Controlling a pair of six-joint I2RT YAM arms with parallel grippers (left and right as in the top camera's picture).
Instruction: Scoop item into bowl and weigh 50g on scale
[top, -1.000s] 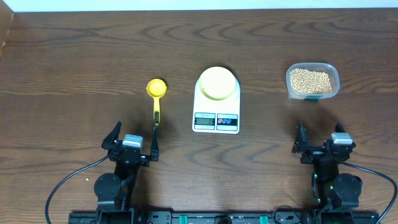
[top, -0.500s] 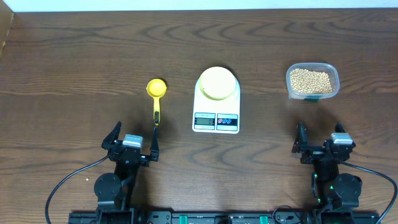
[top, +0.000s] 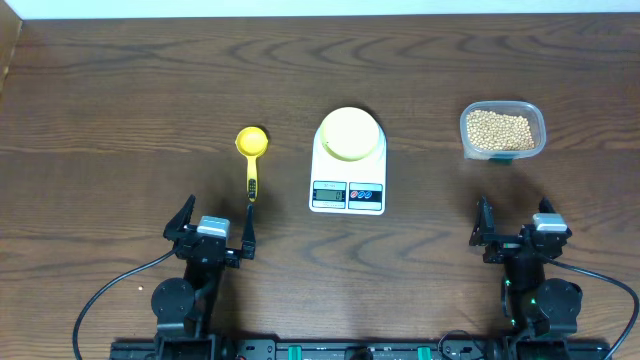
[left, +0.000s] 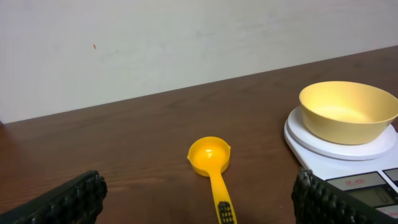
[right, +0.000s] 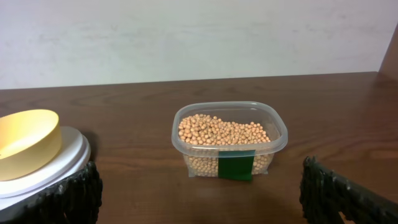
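Observation:
Tan beans fill a clear plastic container at the right. A pale yellow bowl stands empty on the white scale in the middle. A yellow scoop lies left of the scale, handle toward me. My left gripper is open and empty, just in front of the scoop's handle. My right gripper is open and empty, in front of the container.
The table is dark brown wood. A pale wall stands behind its far edge. Both arm bases and cables sit at the near edge.

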